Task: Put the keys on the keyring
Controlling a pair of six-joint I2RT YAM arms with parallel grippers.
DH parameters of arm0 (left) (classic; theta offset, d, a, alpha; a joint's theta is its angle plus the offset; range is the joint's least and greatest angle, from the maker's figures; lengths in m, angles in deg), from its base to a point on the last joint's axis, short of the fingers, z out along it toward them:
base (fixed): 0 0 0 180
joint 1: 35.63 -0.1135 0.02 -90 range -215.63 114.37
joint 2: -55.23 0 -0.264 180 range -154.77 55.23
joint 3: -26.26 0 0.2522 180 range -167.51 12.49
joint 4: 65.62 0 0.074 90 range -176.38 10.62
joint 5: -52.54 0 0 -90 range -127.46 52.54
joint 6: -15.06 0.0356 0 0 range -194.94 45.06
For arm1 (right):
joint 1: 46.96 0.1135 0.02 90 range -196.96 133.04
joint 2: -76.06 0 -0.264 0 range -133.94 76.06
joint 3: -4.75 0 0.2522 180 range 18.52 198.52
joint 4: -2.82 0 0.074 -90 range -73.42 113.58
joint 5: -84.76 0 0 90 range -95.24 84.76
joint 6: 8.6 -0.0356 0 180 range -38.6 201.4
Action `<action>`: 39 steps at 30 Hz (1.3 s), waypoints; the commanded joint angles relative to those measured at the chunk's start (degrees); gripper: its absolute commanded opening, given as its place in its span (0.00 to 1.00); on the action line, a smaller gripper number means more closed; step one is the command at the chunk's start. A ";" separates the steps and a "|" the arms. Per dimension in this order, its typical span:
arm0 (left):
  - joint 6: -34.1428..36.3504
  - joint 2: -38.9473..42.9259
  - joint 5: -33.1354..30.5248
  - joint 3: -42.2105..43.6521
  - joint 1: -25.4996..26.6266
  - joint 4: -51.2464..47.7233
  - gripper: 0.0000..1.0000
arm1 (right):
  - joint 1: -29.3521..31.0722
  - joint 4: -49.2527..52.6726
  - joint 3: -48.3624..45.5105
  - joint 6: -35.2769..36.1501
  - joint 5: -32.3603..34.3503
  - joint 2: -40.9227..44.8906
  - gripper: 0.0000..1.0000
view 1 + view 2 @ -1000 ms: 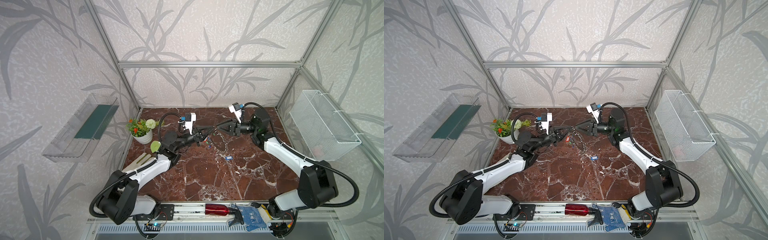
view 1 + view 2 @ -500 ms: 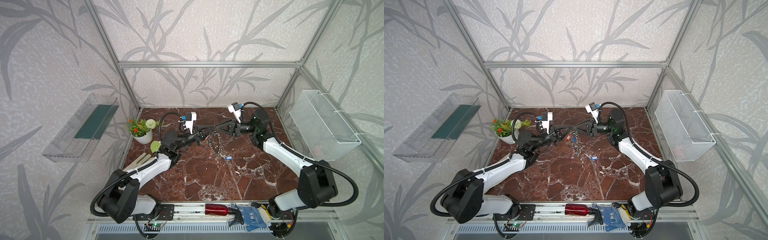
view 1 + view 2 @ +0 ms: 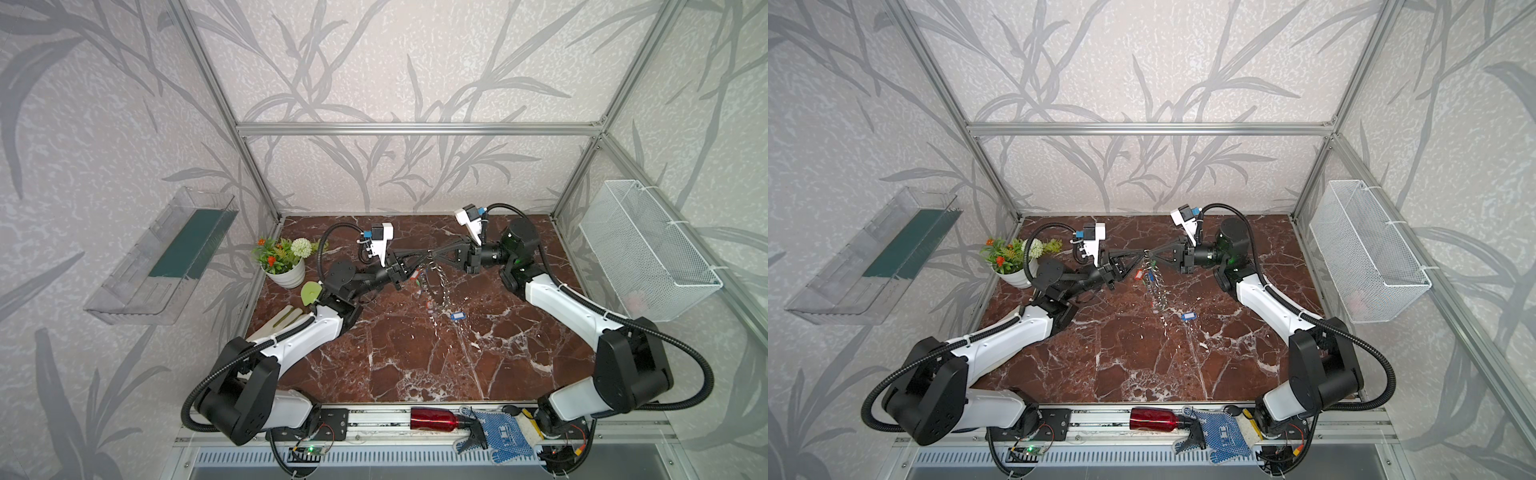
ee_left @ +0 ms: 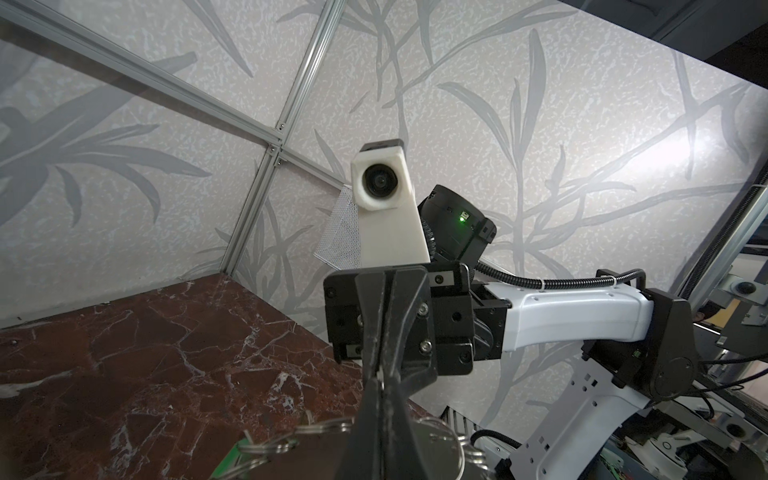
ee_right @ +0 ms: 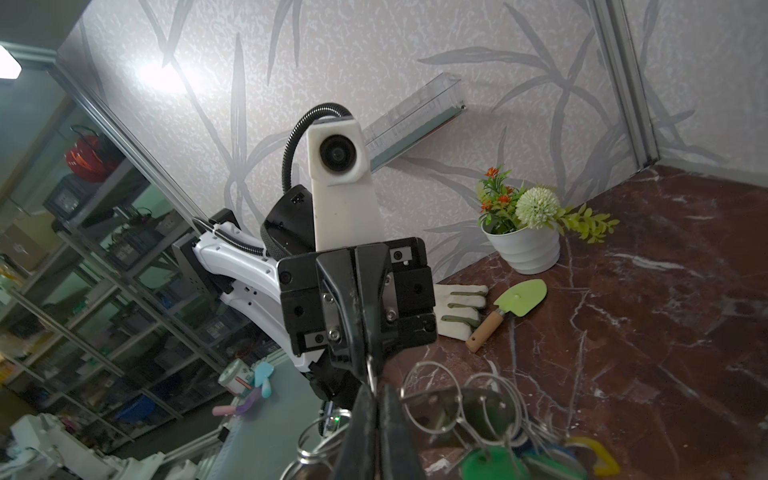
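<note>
Both grippers meet tip to tip in the air over the back middle of the marble table (image 3: 395, 353). My left gripper (image 3: 424, 257) is shut on the top of the keyring (image 3: 434, 282), which hangs edge-on below with its silver clips and tagged keys. My right gripper (image 3: 433, 253) is shut on the same top edge, from the opposite side. A red tag (image 3: 413, 274) dangles from the ring. In the right wrist view, a green tag (image 5: 486, 463) and a yellow tag (image 5: 598, 453) hang under the grey keyring (image 5: 453, 403). A blue-tagged key (image 3: 457, 316) lies loose on the table.
A white flower pot (image 3: 286, 272), a green trowel (image 3: 311, 293) and a white glove (image 3: 282, 320) sit at the table's left edge. A wire basket (image 3: 648, 253) hangs on the right wall, a clear shelf (image 3: 166, 257) on the left. A red bottle (image 3: 432, 417) lies on the front rail.
My right gripper has moved left to meet the left gripper's tips and has shut on the keyring's top. The left gripper has stayed shut and nearly still.
</note>
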 commanded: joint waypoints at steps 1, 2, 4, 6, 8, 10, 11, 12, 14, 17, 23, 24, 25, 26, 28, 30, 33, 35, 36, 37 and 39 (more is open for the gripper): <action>0.67 0.34 1.00 -1.56 0.08 2.20 0.00 | 0.16 -2.25 0.66 -0.82 -0.65 -0.73 0.00; 0.85 0.62 1.09 -1.45 0.04 1.44 0.00 | 0.21 -2.24 0.59 -0.75 -0.50 -0.75 0.00; 1.66 1.66 1.64 -1.52 -0.08 -1.60 0.00 | 0.21 -2.09 0.76 -0.48 -0.30 -0.75 0.00; 3.08 3.63 2.12 -2.26 -0.37 -7.38 0.00 | 0.21 -0.75 1.06 0.77 -0.11 -0.67 0.00; 5.24 5.93 2.45 -3.21 -0.80 -14.66 0.05 | 0.21 1.63 1.66 3.03 0.07 -0.40 0.00; 7.65 8.73 2.74 -3.88 -1.63 -22.02 0.13 | 0.21 4.15 2.41 6.08 0.13 -0.23 0.00; 8.89 10.29 3.07 -4.29 -2.31 -26.02 0.20 | 0.17 5.98 2.81 7.69 0.16 -0.06 0.00; 10.02 11.73 3.35 -4.78 -3.15 -29.81 0.27 | 0.21 8.10 3.31 9.56 0.37 0.13 0.00; 13.10 14.18 5.14 -6.30 -4.64 -37.79 0.37 | 0.23 12.31 4.08 13.60 0.77 0.70 0.00; 20.27 16.14 9.54 -9.94 -6.99 -51.19 0.43 | 0.37 20.38 5.69 21.28 1.28 1.68 0.00; 38.63 13.64 15.61 -19.01 -8.02 -75.37 0.48 | 0.78 34.03 8.64 34.34 2.71 3.35 0.00; 40.64 12.76 15.69 -20.51 -7.99 -77.72 0.48 | 0.93 36.00 9.22 36.21 2.71 3.59 0.00; 42.40 12.08 15.56 -21.66 -7.99 -79.57 0.48 | 1.13 37.78 9.68 37.99 2.87 3.85 0.00; 44.19 11.29 15.52 -23.15 -7.99 -81.33 0.48 | 1.38 39.55 10.02 40.12 3.12 4.19 0.00; 46.48 9.56 15.59 -25.34 -7.88 -83.07 0.48 | 1.83 41.13 9.80 43.08 3.78 5.03 0.00; 47.73 7.80 15.74 -27.13 -7.73 -83.42 0.48 | 2.01 41.78 9.86 44.45 3.31 5.38 0.00; 50.97 5.24 15.42 -29.89 -7.33 -85.53 0.47 | 2.38 44.52 10.76 46.86 2.82 5.62 0.00; 53.69 3.27 15.12 -32.35 -6.96 -88.28 0.44 | 2.65 46.40 11.51 48.37 2.63 5.60 0.00; 54.92 2.14 15.12 -33.78 -6.78 -89.76 0.43 | 2.67 47.07 11.71 48.77 2.49 5.63 0.00; 55.95 1.23 15.08 -34.97 -6.59 -91.09 0.42 | 2.65 47.46 11.90 49.01 2.30 5.60 0.00; 58.34 -0.66 15.07 -37.58 -6.03 -94.19 0.36 | 2.60 47.96 12.11 49.10 2.03 5.65 0.00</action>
